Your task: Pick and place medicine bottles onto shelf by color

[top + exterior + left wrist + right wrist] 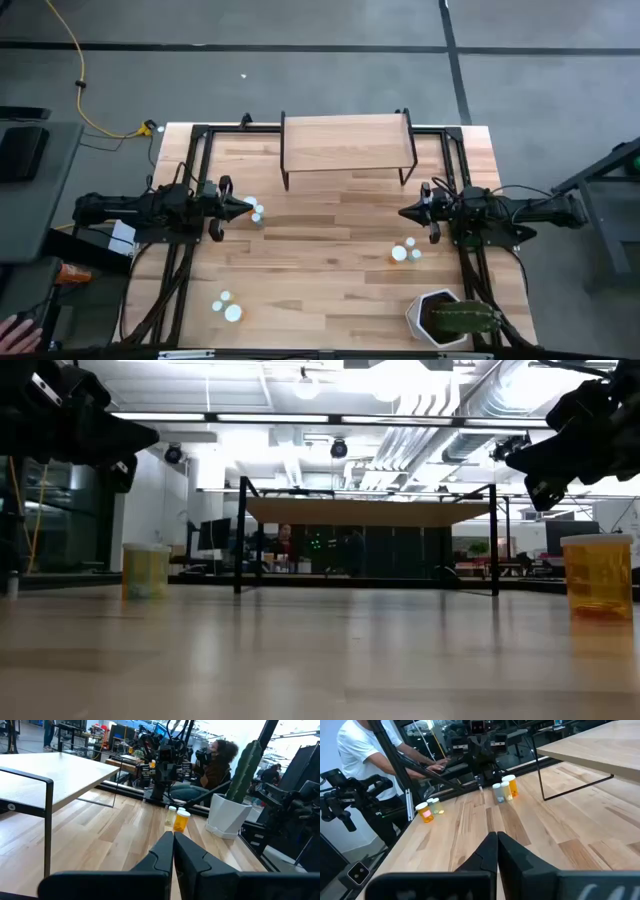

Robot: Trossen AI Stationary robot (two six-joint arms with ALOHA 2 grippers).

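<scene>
High view: wooden shelf [347,143] at the table's far middle, its top bare. Left gripper [243,206] on the shelf's left, in front of its left legs, fingers pressed together, clasping nothing; three white-capped medicine bottles [256,213] just beside its tip. Right gripper [408,212] on the shelf's right, in front of its right legs, likewise clenched on nothing. A second bottle trio [404,250] nearer than the shelf, to its right; a third trio [228,306] well nearer, to its left. White cactus pot [428,314] at the near right corner, well apart from the shelf.

Low view: shelf [368,512] mid-picture on thin black legs. Yellow-green bottle [146,571] left of it, orange bottle [598,577] right of it, both upright on the tabletop.

Left wrist view: closed fingers [165,851] low down; shelf edge [45,767] alongside; orange bottle [181,821] and two pale ones between the shelf and the cactus pot [228,815].

Right wrist view: fingers [502,851] shut; two bottle trios [504,788] [428,809] on the table left of the shelf [592,749]; person in white behind.
</scene>
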